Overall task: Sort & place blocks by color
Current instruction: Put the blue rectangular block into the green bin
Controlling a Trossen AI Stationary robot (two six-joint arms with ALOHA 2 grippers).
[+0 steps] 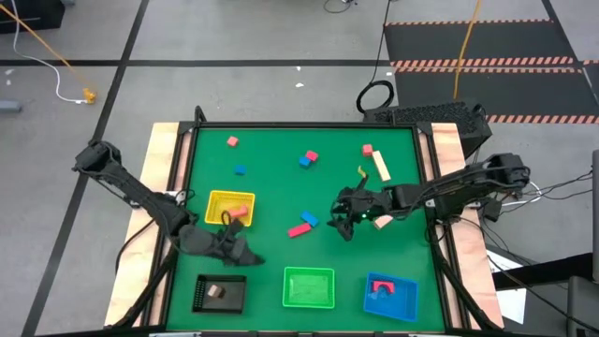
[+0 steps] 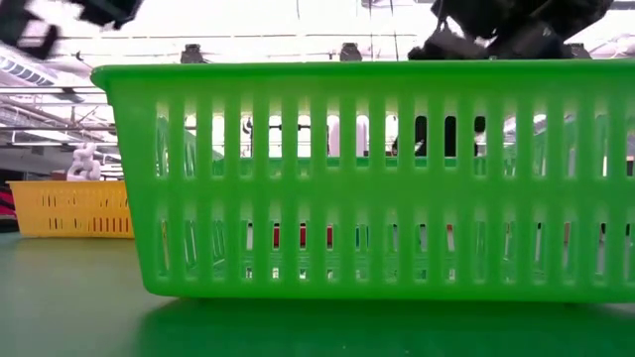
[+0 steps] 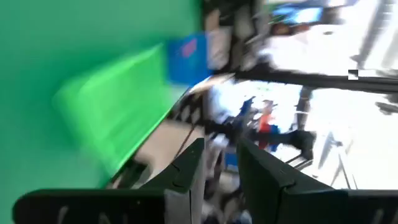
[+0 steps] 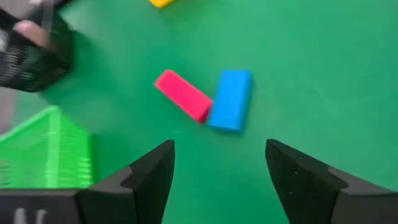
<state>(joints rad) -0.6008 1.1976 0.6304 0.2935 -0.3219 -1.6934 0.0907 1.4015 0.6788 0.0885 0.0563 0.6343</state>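
My right gripper point(image 1: 343, 219) point(image 4: 217, 155) hangs open over the green table, right of centre. Its fingers point down at a slant toward a pink bar point(image 4: 183, 94) point(image 1: 299, 229) and a blue block point(image 4: 231, 99) point(image 1: 310, 221), which lie end to end, touching. My left gripper point(image 1: 236, 245) point(image 3: 221, 146) hovers between the yellow tray point(image 1: 217, 199) and the black tray point(image 1: 202, 292). A narrow gap shows between its fingers, with nothing in it. More blocks lie toward the far edge: pink point(image 1: 232, 141), blue point(image 1: 241, 170), a blue and red pair point(image 1: 309, 158), red point(image 1: 368, 149) and a cream bar point(image 1: 381, 166).
Along the near edge stand the black tray with a cream block point(image 1: 217, 291), the green tray point(image 1: 309, 273) point(image 2: 357, 178) and the blue tray point(image 1: 372, 301) with a red block point(image 1: 382, 286). The yellow tray holds a pink block point(image 1: 238, 212). A cream block point(image 1: 382, 223) lies by my right arm.
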